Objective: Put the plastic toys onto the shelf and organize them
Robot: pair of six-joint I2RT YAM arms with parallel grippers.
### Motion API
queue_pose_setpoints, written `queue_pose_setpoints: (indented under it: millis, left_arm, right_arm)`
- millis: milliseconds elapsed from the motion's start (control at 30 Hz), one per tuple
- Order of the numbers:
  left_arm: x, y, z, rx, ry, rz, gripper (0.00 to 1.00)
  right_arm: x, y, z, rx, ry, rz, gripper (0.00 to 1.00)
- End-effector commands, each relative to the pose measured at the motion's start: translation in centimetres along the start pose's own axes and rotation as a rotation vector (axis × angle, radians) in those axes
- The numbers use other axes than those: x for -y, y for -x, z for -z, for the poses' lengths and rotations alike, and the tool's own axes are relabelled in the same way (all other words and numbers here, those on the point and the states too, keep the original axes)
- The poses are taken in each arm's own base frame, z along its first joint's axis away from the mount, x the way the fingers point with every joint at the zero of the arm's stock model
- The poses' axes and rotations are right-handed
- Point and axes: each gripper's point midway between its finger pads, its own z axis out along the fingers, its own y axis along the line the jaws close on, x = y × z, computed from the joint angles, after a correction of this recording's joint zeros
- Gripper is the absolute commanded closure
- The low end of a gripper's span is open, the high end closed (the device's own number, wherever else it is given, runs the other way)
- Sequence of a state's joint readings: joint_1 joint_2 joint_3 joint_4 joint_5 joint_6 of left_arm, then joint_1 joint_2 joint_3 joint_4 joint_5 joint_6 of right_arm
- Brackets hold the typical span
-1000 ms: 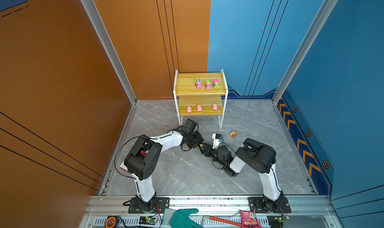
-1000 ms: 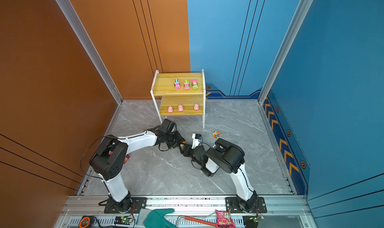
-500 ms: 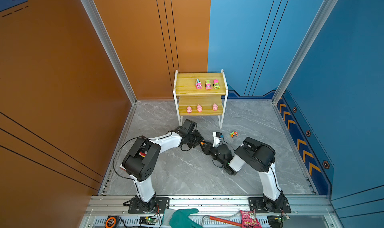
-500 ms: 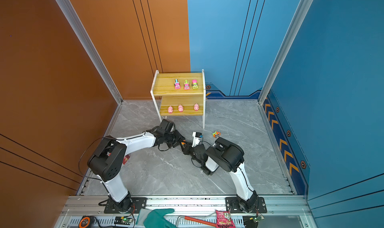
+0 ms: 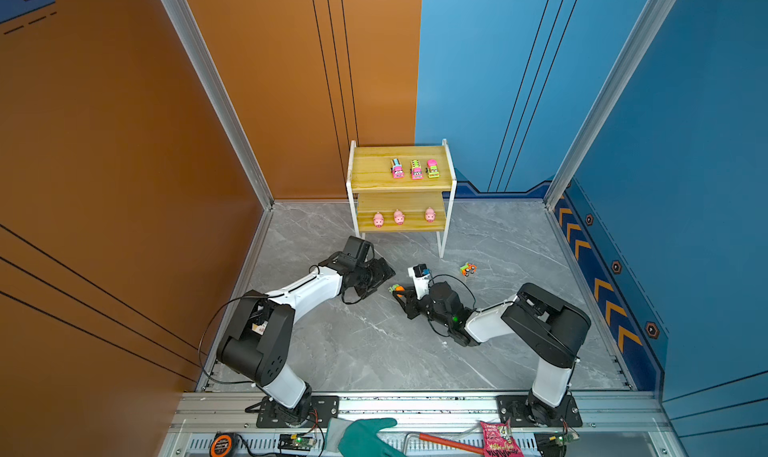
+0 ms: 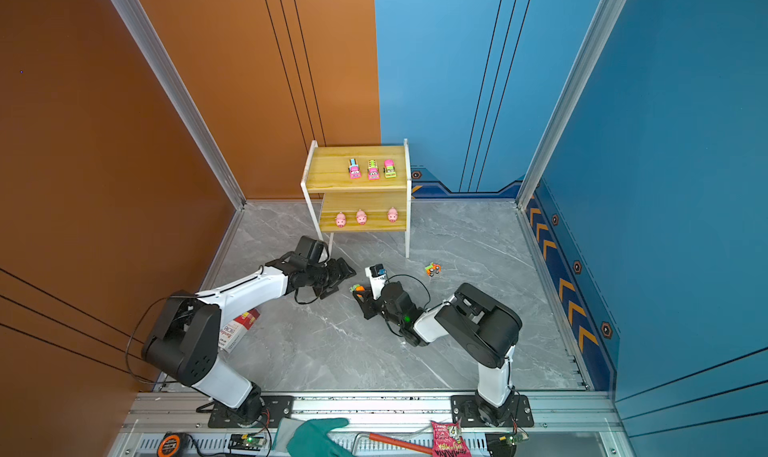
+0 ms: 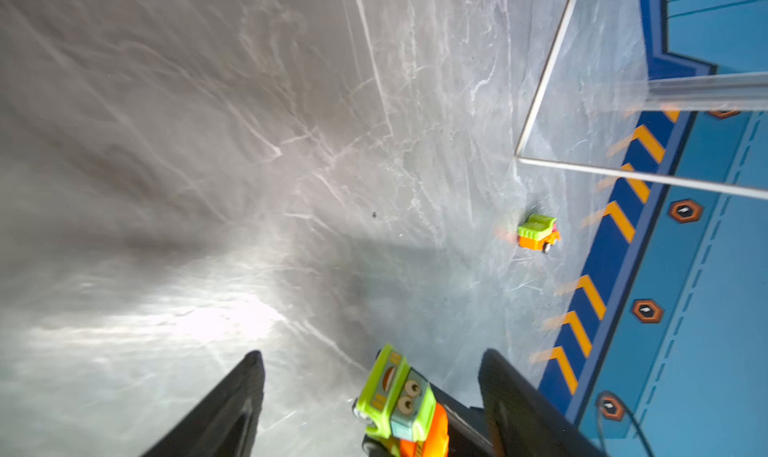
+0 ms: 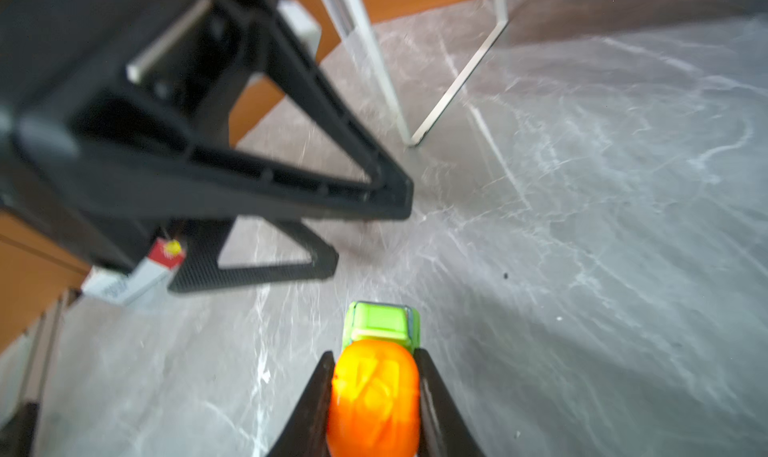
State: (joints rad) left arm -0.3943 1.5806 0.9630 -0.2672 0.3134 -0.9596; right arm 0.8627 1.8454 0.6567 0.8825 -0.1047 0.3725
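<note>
Clamping orange-and-green truck [image 8: 376,392] by its orange rear: right tool [image 8: 374,354], green cab sticking out past fingertips, low over tabletop [image 8: 582,268]. Left tool [image 7: 370,354] facing it, fingers wide apart, holding nothing; truck's cab just beyond its tips, not touching. Second truck [image 5: 468,269] on tabletop beyond right tool, near shelf [image 5: 374,172] leg. Well beyond both tools: three trucks [image 5: 416,169] on shelf's top board, three pigs [image 5: 399,216] on lower board.
</note>
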Motion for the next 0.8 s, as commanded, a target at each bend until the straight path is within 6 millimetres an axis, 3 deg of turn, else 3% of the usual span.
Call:
queue_pose_setpoints:
  millis: [0,367,633,767]
  left_arm:
    - [-4.0,-0.7,1.4,-0.029,0.141,-0.090,0.16]
    - [-9.1,-1.1,3.1,-0.048,0.233,-0.088,0.15]
    - [-10.0,-1.0,3.5,-0.040,0.244,-0.087,0.15]
    - [-10.2,-1.1,3.5,-0.042,0.246,-0.094,0.15]
  right_arm:
    - [-0.6,-4.2,0.1,-0.195,-0.003,0.257,0.75]
    - [-1.9,-6.6,-1.3,-0.260,0.019,0.432,0.71]
    - [-1.4,-7.8,-0.7,-0.301,0.010,0.452,0.52]
    - [-0.8,-8.5,0.2,-0.319,-0.014,0.441,0.48]
